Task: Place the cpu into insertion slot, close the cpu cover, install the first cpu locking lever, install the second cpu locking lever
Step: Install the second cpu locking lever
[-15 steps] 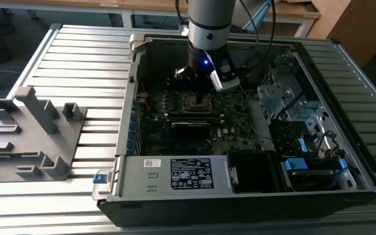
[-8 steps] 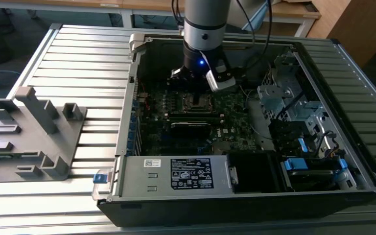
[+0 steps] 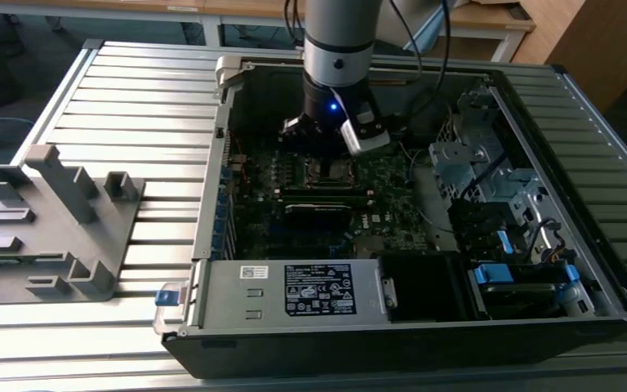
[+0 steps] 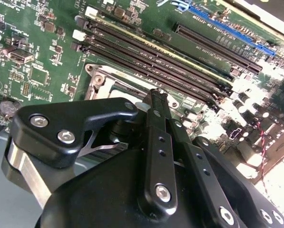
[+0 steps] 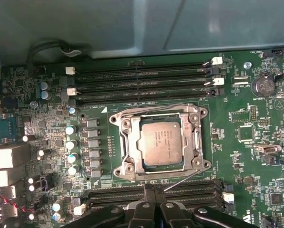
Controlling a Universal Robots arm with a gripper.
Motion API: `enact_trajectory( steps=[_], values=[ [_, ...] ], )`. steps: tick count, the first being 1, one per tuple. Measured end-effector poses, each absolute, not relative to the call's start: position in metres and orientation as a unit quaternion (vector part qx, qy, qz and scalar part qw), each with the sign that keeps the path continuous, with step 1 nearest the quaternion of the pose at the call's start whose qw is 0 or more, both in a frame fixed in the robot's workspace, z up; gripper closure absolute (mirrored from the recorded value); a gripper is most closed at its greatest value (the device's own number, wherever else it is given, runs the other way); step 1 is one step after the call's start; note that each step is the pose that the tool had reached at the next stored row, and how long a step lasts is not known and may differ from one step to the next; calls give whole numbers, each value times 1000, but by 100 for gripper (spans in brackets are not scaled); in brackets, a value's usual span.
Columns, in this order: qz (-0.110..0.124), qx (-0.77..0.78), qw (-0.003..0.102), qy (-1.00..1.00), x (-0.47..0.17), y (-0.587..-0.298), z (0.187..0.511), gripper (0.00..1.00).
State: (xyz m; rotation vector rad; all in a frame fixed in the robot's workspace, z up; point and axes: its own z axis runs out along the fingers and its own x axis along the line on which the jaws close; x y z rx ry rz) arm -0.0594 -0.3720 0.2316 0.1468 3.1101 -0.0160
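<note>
Jaws: on my black two-finger gripper (image 5: 152, 189) the slim fingers (image 4: 157, 107) stand pressed together, nothing held between them.
Tip position: I judge the tips poised at the socket's edge, by the thin silvery wire locking lever (image 5: 182, 181), which slants up off the board there.
Landmark: the square socket in its silvery metal frame (image 5: 158, 141).
Cpu: the small flat square chip with dull silver-grey lid (image 5: 159, 141) lies seated in the socket's centre.
Cpu cover: the thin silvery metal frame with an open window (image 5: 196, 142) lies down around the chip.
Beyond the socket: long dark memory slots (image 5: 142, 81) run on its far side, more on the gripper's side.
Surroundings: the green motherboard (image 5: 246, 137) sits inside the open black computer case (image 3: 401, 327).
Risk: I judge the springy lever may slip off the narrow tips and snap upward; a sideways slide could scrape the nearest memory slots.
</note>
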Motion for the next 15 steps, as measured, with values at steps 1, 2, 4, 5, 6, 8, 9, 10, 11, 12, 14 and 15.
enact_trajectory(
  steps=[1,2,4,5,6,8,9,10,11,12,14,15],
  values=[
    [-6,47,14,999,-60,-372,231,89],
    [-7,47,14,999,-61,-372,231,89],
    [-8,47,14,999,-62,-372,231,89],
    [-8,47,14,999,-63,-372,230,89],
    [-9,47,14,999,-64,-372,230,89],
    [-10,47,14,999,-65,-372,229,89],
    [-10,47,14,999,-66,-372,229,89],
    [-11,47,14,999,-66,-372,228,89],
    [-11,47,14,999,-66,-372,228,89],
    [-11,47,14,999,-66,-372,228,89],
    [-11,47,14,999,-66,-372,228,89],
    [-11,47,14,999,-66,-372,228,89]
  ],
)
